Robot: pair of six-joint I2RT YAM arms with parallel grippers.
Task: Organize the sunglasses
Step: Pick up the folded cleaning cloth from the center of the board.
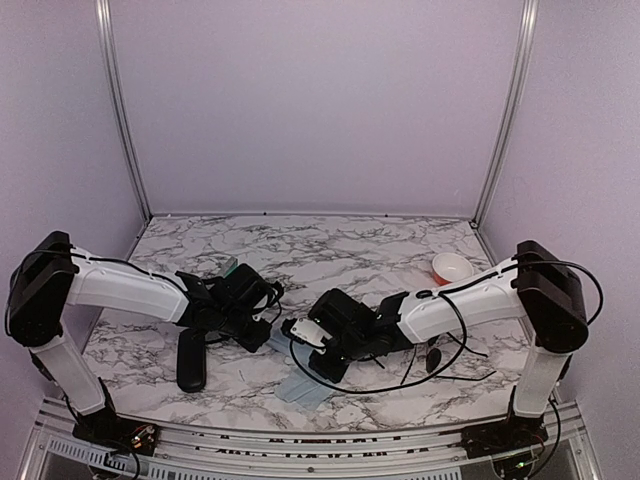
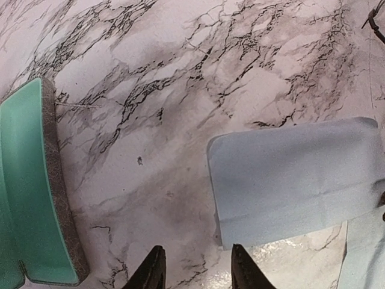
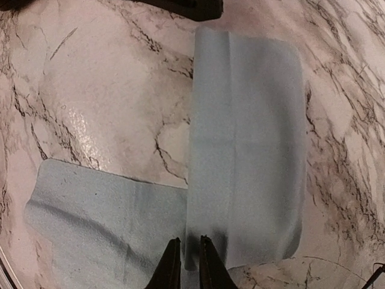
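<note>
Table [image 1: 300, 240]: open marble is being shown toward 12 o'clock, up to the back wall. A red-and-white cup [image 1: 452, 267] is being seen near the 2 o'clock edge, and a black oval case [image 1: 190, 360] near the 8 o'clock edge.

Left hand [image 2: 197, 260] is being held spread over bare marble with nothing between the fingers. An open teal-lined glasses case is being seen at its 9 o'clock and a grey-blue folded cloth [image 2: 295, 180] at its 2 o'clock.

Right hand [image 3: 189, 245] is being held almost pressed together, with a thin gap, at that cloth's near edge, where another piece of cloth [image 3: 108, 223] is being overlapped. Whether it is being pinched cannot be told.

Sunglasses [image 1: 433, 358] are being seen at 4 o'clock, just beside the right forearm and apart from both hands.
</note>
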